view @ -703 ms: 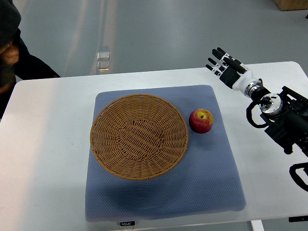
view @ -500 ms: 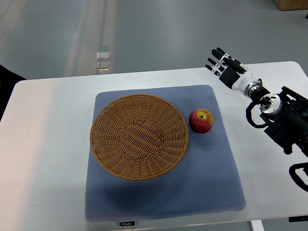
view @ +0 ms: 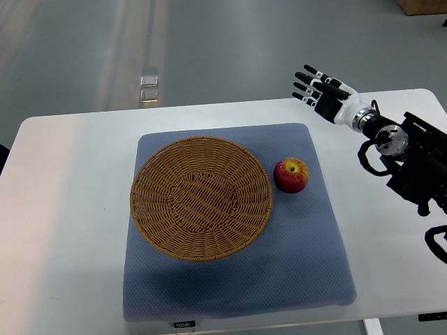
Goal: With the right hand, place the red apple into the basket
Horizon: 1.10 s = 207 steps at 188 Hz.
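Fingers (view: 307, 80) of the right hand (view: 323, 91) are held spread and empty over the desk's (view: 63, 209) far edge, while the red apple (view: 291, 174) is seen just beside the empty basket (view: 201, 197).

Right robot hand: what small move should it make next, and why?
Probably bring the right robot hand down and left toward the red apple. Its fingers are spread and empty above the table's far edge, and the apple sits untouched on the mat beside the basket.

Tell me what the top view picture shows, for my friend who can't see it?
A red apple sits on a blue mat, just right of an empty wicker basket, on a white table. The robot's right hand, fingers spread and holding nothing, hovers over the table's far right edge, apart from the apple.
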Each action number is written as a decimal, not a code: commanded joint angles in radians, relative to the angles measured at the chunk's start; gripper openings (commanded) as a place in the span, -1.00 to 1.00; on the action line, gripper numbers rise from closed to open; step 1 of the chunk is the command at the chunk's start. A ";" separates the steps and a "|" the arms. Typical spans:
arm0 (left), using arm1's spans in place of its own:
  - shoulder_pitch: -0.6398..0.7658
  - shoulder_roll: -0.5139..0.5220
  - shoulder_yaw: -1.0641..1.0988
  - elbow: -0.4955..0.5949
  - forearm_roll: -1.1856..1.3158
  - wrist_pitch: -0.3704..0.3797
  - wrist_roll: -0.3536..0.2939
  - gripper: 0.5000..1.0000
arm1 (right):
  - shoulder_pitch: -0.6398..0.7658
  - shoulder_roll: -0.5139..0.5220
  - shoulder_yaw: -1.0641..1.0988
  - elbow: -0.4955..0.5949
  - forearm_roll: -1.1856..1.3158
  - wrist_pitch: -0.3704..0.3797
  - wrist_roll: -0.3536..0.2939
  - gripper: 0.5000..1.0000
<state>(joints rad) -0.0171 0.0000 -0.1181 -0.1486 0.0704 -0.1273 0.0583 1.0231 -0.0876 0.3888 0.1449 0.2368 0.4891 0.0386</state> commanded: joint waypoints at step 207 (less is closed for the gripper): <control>-0.001 0.000 0.002 -0.017 0.003 -0.012 0.001 1.00 | 0.612 -0.357 -0.838 0.832 -0.929 0.122 -0.071 0.71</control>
<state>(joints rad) -0.0172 0.0000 -0.1166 -0.1651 0.0733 -0.1392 0.0598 1.6518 -0.4393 -0.4523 0.9749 -0.6916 0.6110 -0.0323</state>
